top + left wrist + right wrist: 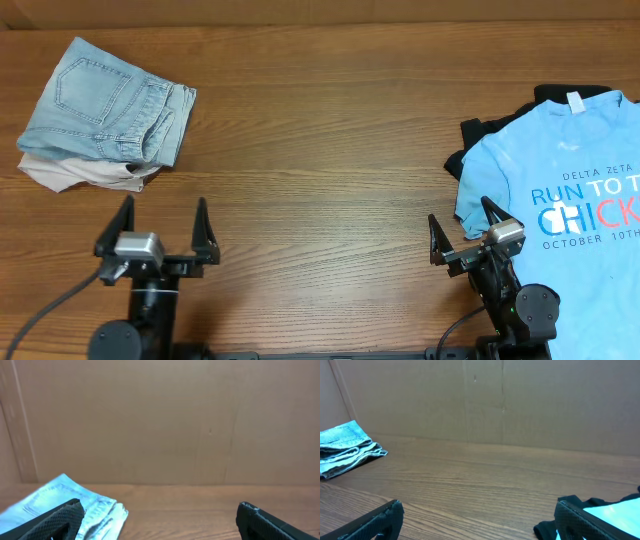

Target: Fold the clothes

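Folded light-wash denim shorts (105,105) lie at the far left of the table on top of folded beige shorts (70,175). The denim also shows in the left wrist view (60,507) and the right wrist view (345,450). A sky-blue printed T-shirt (565,175) lies spread at the right over a black garment (470,145), whose edge shows in the right wrist view (547,529). My left gripper (162,232) is open and empty, near the front edge below the denim. My right gripper (467,232) is open and empty, its right finger at the T-shirt's lower left edge.
The wooden table (320,150) is bare between the two piles. A brown cardboard wall (160,420) stands along the back edge. The arm bases and cables sit at the front edge.
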{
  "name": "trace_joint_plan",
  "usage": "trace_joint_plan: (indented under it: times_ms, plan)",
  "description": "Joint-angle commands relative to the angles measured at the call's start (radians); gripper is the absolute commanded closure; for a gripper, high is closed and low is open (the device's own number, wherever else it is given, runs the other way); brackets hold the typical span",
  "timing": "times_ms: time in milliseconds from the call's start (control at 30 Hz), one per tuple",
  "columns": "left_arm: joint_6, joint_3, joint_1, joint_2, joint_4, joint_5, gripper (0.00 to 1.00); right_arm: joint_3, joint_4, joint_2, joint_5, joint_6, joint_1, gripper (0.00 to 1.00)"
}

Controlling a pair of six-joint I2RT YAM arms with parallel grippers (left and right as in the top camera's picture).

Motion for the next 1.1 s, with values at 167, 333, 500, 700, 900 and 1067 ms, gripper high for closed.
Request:
trace_joint_plan:
  times_ms: [167, 333, 500, 700, 900, 1067]
  plan:
    - [-0.064, -0.285, 0.007, -0.119, 0.223, -0.014, 0.00, -0.011, 0.006, -0.011, 0.003, 0.005, -0.003, 0.00]
    - [-0.084, -0.426, 0.005, -0.119, 0.352, -0.011, 0.00, -0.011, 0.006, -0.011, 0.003, 0.004, -0.003, 0.00]
    - [-0.083, -0.426, 0.001, -0.119, 0.262, -0.014, 0.00, -0.011, 0.006, -0.011, 0.003, 0.004, -0.003, 0.00]
    - [-0.083, -0.426, 0.001, -0.119, 0.140, -0.014, 0.00, -0.011, 0.006, -0.011, 0.003, 0.004, -0.003, 0.00]
    - [-0.083, -0.426, 0.002, -0.113, 0.129, -0.018, 0.00, -0.011, 0.006, -0.011, 0.003, 0.004, -0.003, 0.00]
    - [-0.083, -0.426, 0.002, -0.113, 0.129, -0.018, 0.00, -0.011, 0.006, -0.011, 0.003, 0.004, -0.003, 0.00]
